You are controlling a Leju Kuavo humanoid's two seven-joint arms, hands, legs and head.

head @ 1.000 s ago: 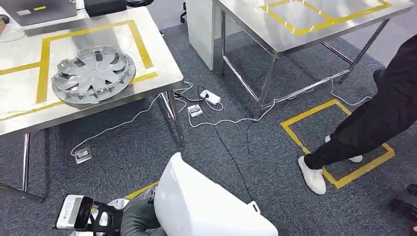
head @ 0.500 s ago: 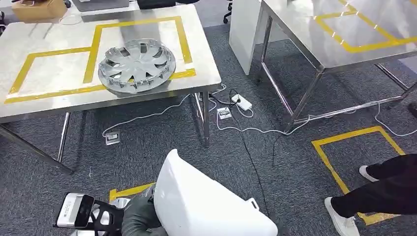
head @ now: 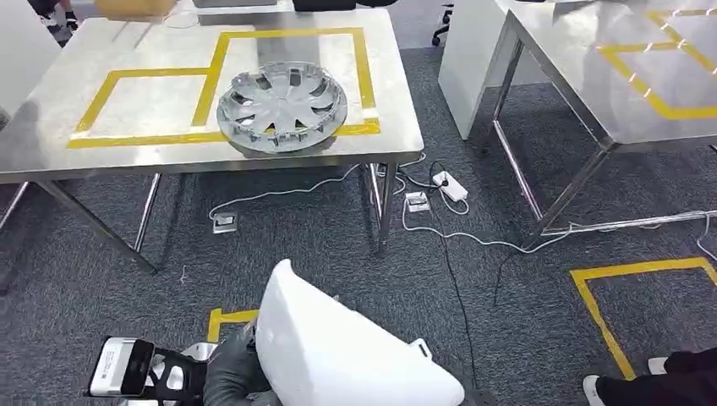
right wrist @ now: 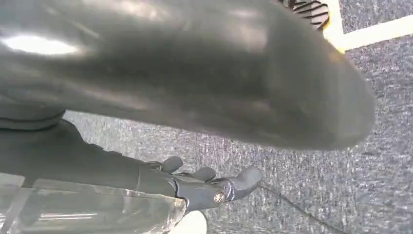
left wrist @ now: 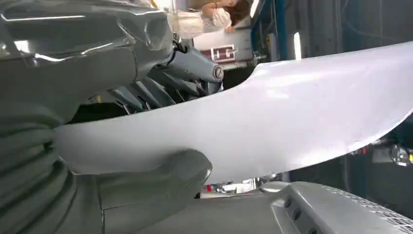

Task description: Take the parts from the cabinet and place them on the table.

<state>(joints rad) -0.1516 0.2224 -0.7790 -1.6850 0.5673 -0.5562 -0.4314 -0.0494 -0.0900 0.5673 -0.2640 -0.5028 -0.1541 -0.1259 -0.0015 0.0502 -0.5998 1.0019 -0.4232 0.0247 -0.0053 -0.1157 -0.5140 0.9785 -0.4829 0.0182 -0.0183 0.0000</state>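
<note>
In the head view a large white curved panel (head: 338, 355) fills the bottom centre, with my left hand (head: 230, 374) gripping its left edge. The left wrist view shows the white panel (left wrist: 292, 117) clamped between the grey thumb (left wrist: 160, 180) and the darker fingers (left wrist: 187, 73). My right hand (right wrist: 209, 187) hangs over grey carpet, its fingers stretched out and apart from the thick thumb (right wrist: 219, 83), with nothing between them. Ahead stands a steel table (head: 127, 161) marked with yellow tape; a silver wheel cover (head: 283, 106) lies on it.
A second steel table (head: 592, 85) stands at the right, with a white cabinet side (head: 469, 59) between the two. Cables and a power strip (head: 448, 184) lie on the carpet by the table leg. Yellow floor tape (head: 634, 271) and a person's shoe (head: 604, 391) are at the bottom right.
The camera has turned, so the table with the wheel cover now sits more central. The person's legs have slid to the bottom right corner. My left hand still holds the white panel.
</note>
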